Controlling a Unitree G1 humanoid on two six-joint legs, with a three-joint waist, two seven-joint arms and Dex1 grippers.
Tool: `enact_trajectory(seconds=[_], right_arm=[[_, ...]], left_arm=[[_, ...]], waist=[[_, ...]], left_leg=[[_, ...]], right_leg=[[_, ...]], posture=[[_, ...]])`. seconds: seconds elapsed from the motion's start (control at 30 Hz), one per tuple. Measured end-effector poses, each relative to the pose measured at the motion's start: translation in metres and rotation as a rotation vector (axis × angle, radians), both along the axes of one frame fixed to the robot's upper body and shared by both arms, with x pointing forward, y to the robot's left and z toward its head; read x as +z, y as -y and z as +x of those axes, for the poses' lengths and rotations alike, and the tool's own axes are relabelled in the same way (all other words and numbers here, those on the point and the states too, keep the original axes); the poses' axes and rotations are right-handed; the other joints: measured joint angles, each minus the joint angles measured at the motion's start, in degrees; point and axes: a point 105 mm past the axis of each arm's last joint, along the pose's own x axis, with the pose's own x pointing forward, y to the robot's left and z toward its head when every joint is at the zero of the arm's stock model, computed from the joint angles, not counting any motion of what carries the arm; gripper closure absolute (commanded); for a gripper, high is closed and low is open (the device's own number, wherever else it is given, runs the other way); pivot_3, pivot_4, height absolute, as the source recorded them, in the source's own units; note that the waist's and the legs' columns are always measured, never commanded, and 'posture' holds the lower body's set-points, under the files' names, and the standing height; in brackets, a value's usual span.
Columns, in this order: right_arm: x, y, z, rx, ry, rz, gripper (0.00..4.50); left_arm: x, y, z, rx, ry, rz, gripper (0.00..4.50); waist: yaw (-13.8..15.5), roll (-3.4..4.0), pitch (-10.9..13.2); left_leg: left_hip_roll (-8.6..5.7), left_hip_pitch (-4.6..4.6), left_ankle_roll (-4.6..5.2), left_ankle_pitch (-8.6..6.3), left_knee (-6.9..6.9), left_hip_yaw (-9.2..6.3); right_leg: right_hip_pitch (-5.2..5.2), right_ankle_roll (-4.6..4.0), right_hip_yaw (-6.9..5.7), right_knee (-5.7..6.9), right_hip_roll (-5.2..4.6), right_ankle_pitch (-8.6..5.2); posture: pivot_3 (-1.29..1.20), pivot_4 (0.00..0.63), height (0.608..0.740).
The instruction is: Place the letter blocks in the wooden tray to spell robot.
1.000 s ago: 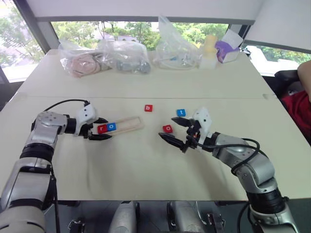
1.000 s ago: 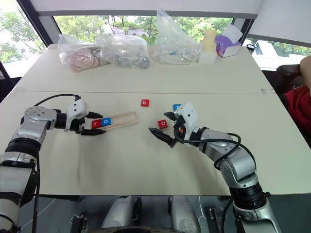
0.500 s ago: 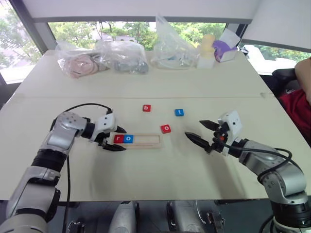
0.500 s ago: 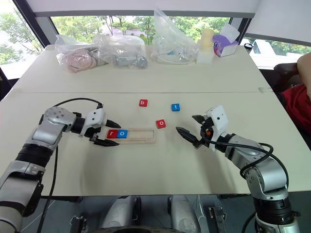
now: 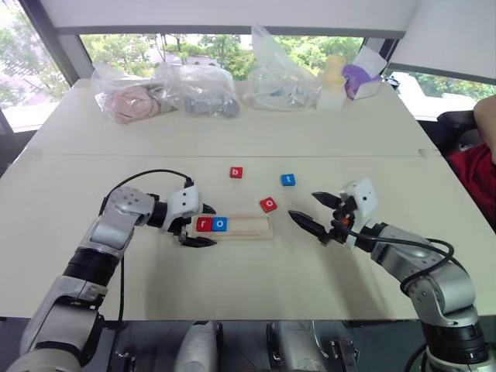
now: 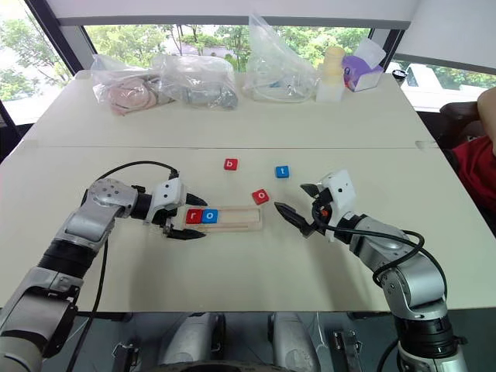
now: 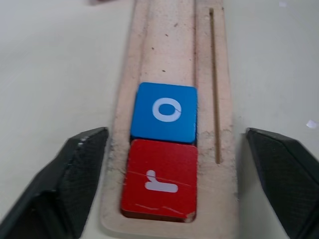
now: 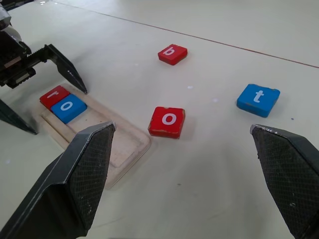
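While the left gripper [image 5: 198, 225] stands with its fingers apart around the wooden tray [image 5: 246, 227] end holding red r [image 7: 159, 180] and blue o [image 7: 165, 112], the empty, spread right gripper [image 5: 311, 214] must, I judge, next fetch the red b [image 5: 236, 173] lying beyond it.

Tiles around the wooden tray [image 5: 252, 226]

Inside, at its left end: r tile [image 5: 204, 225], then o tile [image 5: 220, 225]. Just beyond its far right corner: second o tile [image 5: 268, 204]. Farther behind: b tile [image 5: 235, 173], t tile [image 5: 287, 180].
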Motion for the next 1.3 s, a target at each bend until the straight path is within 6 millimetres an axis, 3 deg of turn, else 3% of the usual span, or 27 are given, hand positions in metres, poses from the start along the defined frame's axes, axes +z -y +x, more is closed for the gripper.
enact_trajectory(seconds=[0.23, 0.33, 0.5, 0.6, 0.7, 0.83, 1.0, 1.13, 1.3], right_arm=[[0.006, -0.002, 0.007, -0.015, 0.024, -0.004, 0.00], [0.017, -0.013, 0.015, -0.006, 0.055, 0.013, 0.00], [0.026, -0.051, 0.024, 0.086, 0.051, 0.006, 0.00], [0.032, -0.074, 0.043, 0.112, 0.049, -0.005, 0.00], [0.032, -0.101, 0.068, 0.087, 0.011, -0.005, 0.00], [0.012, -0.130, 0.089, 0.041, -0.087, -0.029, 0.00], [-0.005, -0.140, 0.113, -0.104, -0.143, -0.045, 0.00], [-0.017, -0.145, 0.120, -0.190, -0.168, -0.046, 0.00], [-0.017, -0.160, 0.120, -0.214, -0.177, -0.016, 0.00]], left_arm=[[0.002, -0.005, -0.001, 0.040, 0.031, -0.006, 0.04], [0.015, -0.015, 0.001, 0.115, 0.066, -0.048, 0.04], [0.046, -0.051, -0.013, 0.243, 0.047, -0.081, 0.04], [0.060, -0.065, -0.020, 0.330, 0.047, -0.145, 0.04], [0.066, -0.073, -0.006, 0.515, 0.145, -0.302, 0.04], [0.056, -0.088, 0.007, 0.764, 0.242, -0.402, 0.04], [0.041, -0.103, 0.006, 0.980, 0.326, -0.451, 0.04], [0.028, -0.103, 0.003, 1.082, 0.346, -0.482, 0.04], [0.029, -0.101, 0.003, 1.126, 0.386, -0.523, 0.04]], waist=[[-0.18, 0.01, 0.01], [-0.34, 0.01, 0.01], [-1.04, 0.03, 0.05], [-1.47, 0.07, 0.07], [-1.52, 0.06, 0.06], [-1.42, 0.00, 0.04], [-1.47, -0.01, 0.03], [-1.51, -0.04, 0.01], [-1.72, -0.03, 0.01]], left_leg=[[0.03, 0.00, 0.00, 0.00, 0.00, 0.01], [0.09, 0.00, 0.00, 0.00, 0.00, 0.00], [0.15, -0.01, 0.00, 0.00, -0.08, 0.01], [0.14, 0.02, 0.00, 0.00, -0.08, 0.02], [0.15, 0.06, -0.01, 0.00, -0.07, 0.01], [0.06, -0.07, -0.01, 0.00, -0.14, -0.03], [-0.06, -0.09, -0.06, 0.01, -0.36, 0.02], [-0.11, -0.09, -0.21, 0.10, -0.65, 0.06], [-0.09, -0.09, -0.24, 0.12, -0.81, 0.08]], right_leg=[[-0.01, -0.02, 0.01, 0.00, -0.01, -0.01], [-0.04, -0.01, 0.01, 0.02, 0.01, 0.01], [-0.10, -0.08, 0.02, 0.01, -0.04, -0.03], [-0.09, -0.16, 0.01, 0.01, -0.08, -0.06], [-0.07, 0.00, 0.01, 0.04, -0.09, 0.04], [-0.21, 0.03, -0.01, 0.05, -0.19, 0.07], [-0.30, 0.02, -0.01, 0.03, -0.47, 0.08], [-0.47, 0.00, -0.02, 0.03, -0.57, 0.10], [-0.60, -0.04, -0.02, 0.05, -0.54, 0.11]], posture=[[0.00, 0.150, 0.735], [0.00, 0.150, 0.735], [0.00, 0.150, 0.735], [0.00, 0.150, 0.735], [0.00, 0.150, 0.735], [0.00, 0.150, 0.735], [0.00, 0.150, 0.735], [0.00, 0.150, 0.735], [0.00, 0.150, 0.735]])
